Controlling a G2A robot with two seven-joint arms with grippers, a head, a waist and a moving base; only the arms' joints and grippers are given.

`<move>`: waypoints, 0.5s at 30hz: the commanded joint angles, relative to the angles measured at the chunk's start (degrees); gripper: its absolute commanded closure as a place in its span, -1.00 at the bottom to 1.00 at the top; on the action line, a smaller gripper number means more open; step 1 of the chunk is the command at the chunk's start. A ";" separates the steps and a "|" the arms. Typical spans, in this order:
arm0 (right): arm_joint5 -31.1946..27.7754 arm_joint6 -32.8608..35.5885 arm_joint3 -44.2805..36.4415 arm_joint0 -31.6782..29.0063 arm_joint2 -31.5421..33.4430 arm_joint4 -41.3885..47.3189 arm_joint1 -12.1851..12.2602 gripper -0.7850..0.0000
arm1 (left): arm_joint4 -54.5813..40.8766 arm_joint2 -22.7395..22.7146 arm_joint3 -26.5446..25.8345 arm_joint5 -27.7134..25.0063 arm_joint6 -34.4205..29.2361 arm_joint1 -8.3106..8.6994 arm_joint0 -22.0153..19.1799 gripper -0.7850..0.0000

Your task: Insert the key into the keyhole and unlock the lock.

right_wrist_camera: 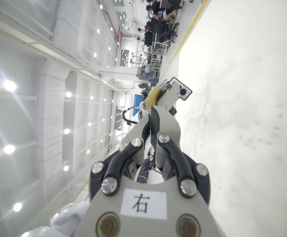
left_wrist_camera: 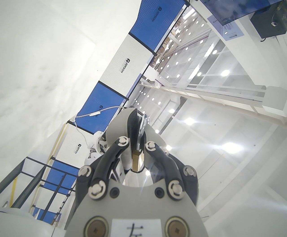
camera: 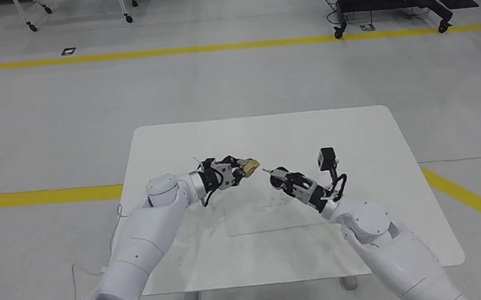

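Observation:
Above the white table (camera: pixel 171 148), my left gripper (camera: pixel 235 170) is shut on a brass padlock (camera: pixel 248 164), whose free end points toward the other arm. In the left wrist view the padlock (left_wrist_camera: pixel 135 159) sits between the fingers (left_wrist_camera: pixel 122 125), its silver shackle (left_wrist_camera: pixel 143 125) poking past the tips. My right gripper (camera: pixel 281 178) is shut on a thin silver key (camera: pixel 269 172), whose tip lies a short gap from the lock. In the right wrist view the padlock (right_wrist_camera: pixel 153 97) sits just past my right gripper (right_wrist_camera: pixel 154 110), its end face turned toward the tips. The pads hide the key there.
Both arms hover over the table's middle. A black camera block (camera: pixel 326 156) sticks up from the right wrist. Grey floor with yellow lines (camera: pixel 213 46) surrounds the table; a black wheeled frame (camera: pixel 392 5) stands far back right.

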 commanded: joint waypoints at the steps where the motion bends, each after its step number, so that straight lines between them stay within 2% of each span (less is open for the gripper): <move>1: 1.90 -0.37 -2.40 -1.74 0.47 0.05 0.14 1.00 | 1.02 -0.07 -0.79 -0.25 1.41 0.08 0.31 1.00; 8: 6.09 -11.32 -9.05 -5.41 -0.93 -1.70 -0.52 1.00 | 1.72 -1.10 -3.32 -1.94 6.94 0.15 1.96 1.00; 13: 8.39 -17.27 -8.22 -3.49 -4.08 -1.23 -1.73 1.00 | 3.05 -1.29 -4.61 -2.11 8.72 0.23 2.60 1.00; 15: 9.02 -18.94 -7.32 -2.38 -5.16 -3.68 -2.05 1.00 | 3.93 -1.31 -5.00 -2.40 9.32 0.29 2.78 1.00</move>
